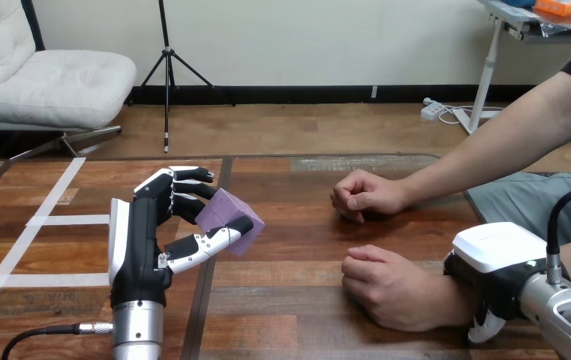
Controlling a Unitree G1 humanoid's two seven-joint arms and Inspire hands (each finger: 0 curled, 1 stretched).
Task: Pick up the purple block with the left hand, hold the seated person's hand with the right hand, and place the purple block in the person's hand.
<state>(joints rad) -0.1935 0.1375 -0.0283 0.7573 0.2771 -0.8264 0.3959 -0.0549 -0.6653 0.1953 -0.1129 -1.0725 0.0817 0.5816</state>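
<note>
Purple block (229, 221) is up off the wooden table (297, 247), gripped between the thumb and curled fingers of the left hand (143, 240). Off to the right of the block, well apart from it, the person has two closed fists resting on the wood: the far fist (365, 196) and the near fist (387, 289). Further right of the block, the right hand (496, 262) sits over the near fist's wrist (447, 300), with a finger hooked round under it. White tape strips (76, 220) cross the wood left of the block.
</note>
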